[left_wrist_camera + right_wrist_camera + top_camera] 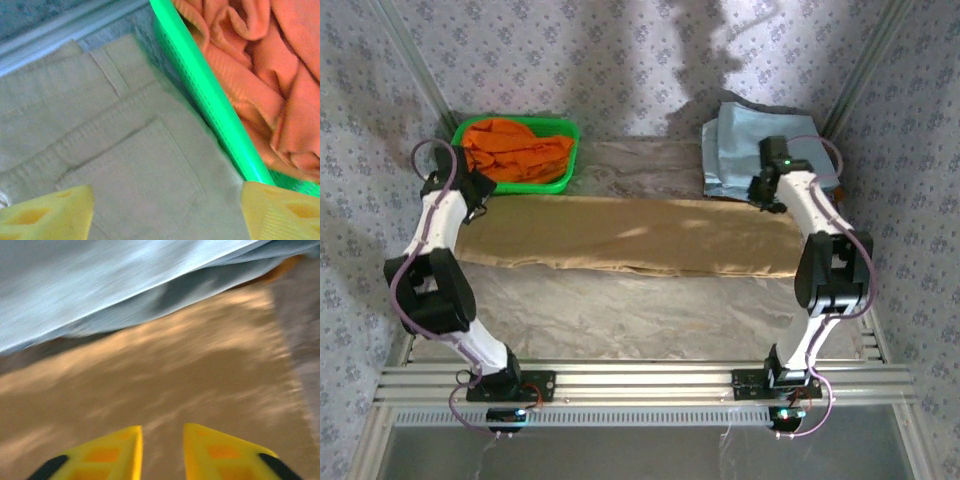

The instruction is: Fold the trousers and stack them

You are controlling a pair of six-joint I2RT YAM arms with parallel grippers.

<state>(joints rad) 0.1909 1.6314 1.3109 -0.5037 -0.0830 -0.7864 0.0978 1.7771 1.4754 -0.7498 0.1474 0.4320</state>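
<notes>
Yellow left claw point(167, 205) gapes over smooth tan trousers point(125, 145).

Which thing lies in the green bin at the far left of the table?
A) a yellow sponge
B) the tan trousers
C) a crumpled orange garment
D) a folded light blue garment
C: the orange garment sits crumpled inside the bin, while the trousers lie spread flat on the table in front of it.
</notes>
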